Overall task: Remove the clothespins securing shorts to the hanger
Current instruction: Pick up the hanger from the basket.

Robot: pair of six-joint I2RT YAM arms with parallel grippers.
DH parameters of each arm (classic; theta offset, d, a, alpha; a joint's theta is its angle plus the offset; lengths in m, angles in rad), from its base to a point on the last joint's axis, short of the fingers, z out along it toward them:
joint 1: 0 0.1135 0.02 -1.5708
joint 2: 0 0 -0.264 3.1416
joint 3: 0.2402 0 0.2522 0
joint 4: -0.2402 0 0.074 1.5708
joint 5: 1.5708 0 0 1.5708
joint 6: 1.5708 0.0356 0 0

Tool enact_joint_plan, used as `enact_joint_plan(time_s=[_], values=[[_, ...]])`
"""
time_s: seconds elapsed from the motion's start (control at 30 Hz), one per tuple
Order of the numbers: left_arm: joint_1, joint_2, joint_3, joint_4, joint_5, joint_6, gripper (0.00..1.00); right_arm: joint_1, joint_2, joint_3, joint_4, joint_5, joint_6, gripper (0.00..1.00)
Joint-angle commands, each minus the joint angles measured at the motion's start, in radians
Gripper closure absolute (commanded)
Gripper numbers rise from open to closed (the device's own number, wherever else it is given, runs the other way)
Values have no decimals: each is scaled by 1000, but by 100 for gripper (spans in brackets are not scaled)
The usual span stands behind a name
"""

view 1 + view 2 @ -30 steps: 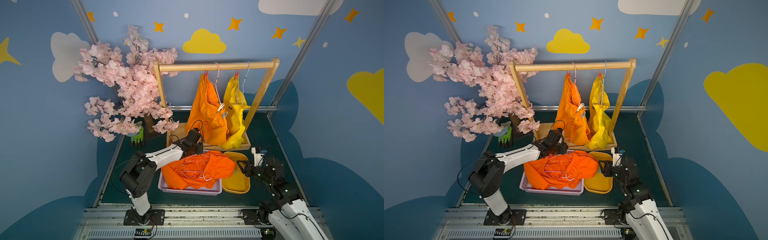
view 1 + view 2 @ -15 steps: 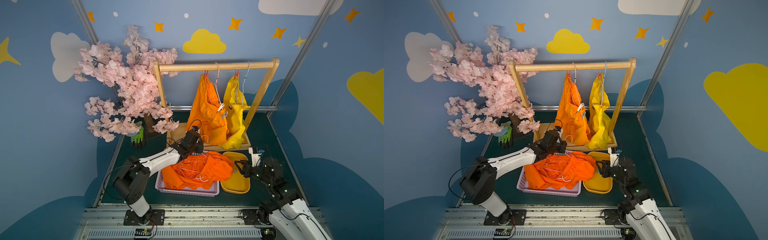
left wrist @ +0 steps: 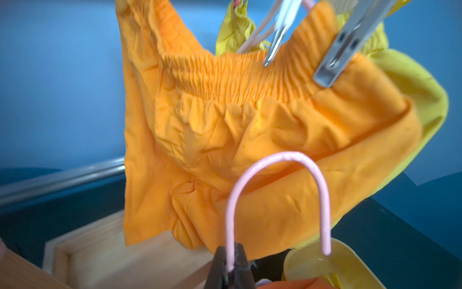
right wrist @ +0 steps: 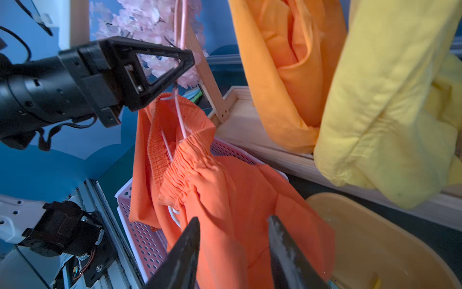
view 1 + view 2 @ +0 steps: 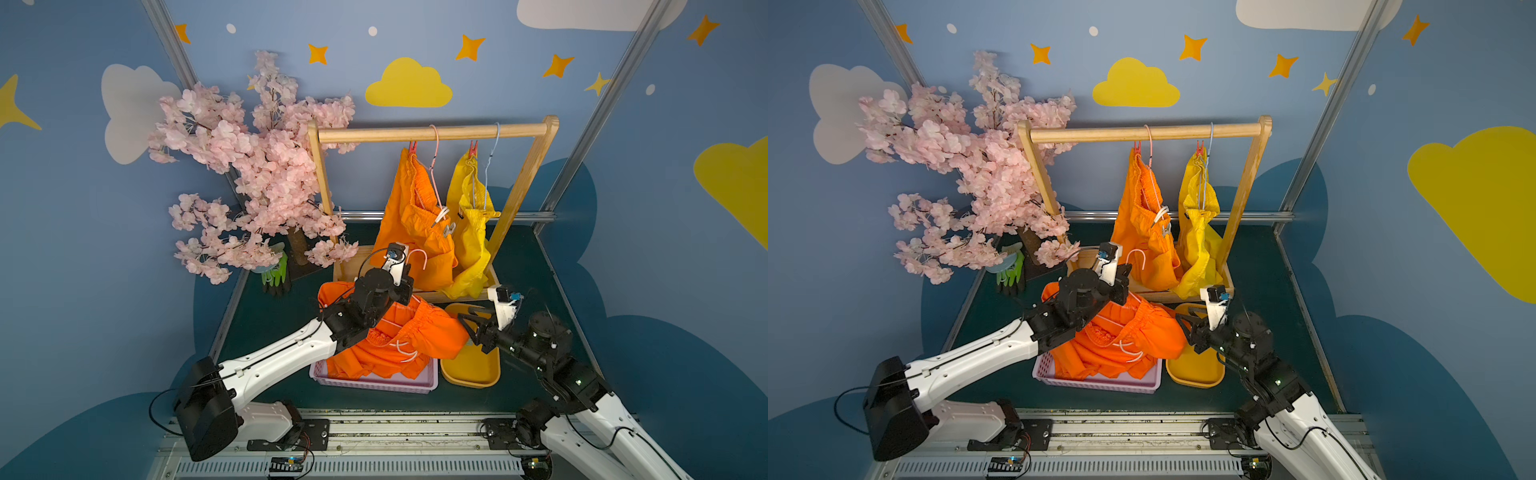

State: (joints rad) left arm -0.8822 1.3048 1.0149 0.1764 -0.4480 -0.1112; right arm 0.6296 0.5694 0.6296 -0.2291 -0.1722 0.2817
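Left gripper (image 3: 231, 252) is clamped tight on the neck of the pink hanger (image 3: 277, 160), whose orange shorts (image 5: 399, 332) drape into the lilac basket (image 5: 374, 384). At its 4 o'clock in a top view, the right gripper (image 5: 467, 328) stands half open and empty, close beside that cloth. Toward 12 o'clock hang the hung orange shorts (image 5: 415, 224) and yellow shorts (image 5: 469, 232), with red clothespins (image 5: 412, 146) at their tops and a grey clothespin (image 3: 335, 60) on the orange waistband.

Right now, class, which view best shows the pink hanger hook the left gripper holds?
The left wrist view: the pink hanger hook arches close up, pinched by the left gripper. Both top views show it tiny; the right wrist view shows it edge-on.
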Motion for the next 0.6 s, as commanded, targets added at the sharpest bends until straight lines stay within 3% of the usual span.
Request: enact_joint_plan(time_s=[0.0, 0.13, 0.37, 0.57], values=[[-46, -43, -13, 127, -140, 202, 97, 52, 40, 93, 83, 17, -52, 54], [-70, -85, -8, 152, -169, 258, 97, 144, 134, 177, 114, 46, -101, 53], [-74, -158, -7, 143, -175, 220, 97, 311, 316, 305, 140, 156, -185, 52], [-73, -237, -43, 158, -193, 183, 97, 374, 420, 349, 134, 296, -181, 50]])
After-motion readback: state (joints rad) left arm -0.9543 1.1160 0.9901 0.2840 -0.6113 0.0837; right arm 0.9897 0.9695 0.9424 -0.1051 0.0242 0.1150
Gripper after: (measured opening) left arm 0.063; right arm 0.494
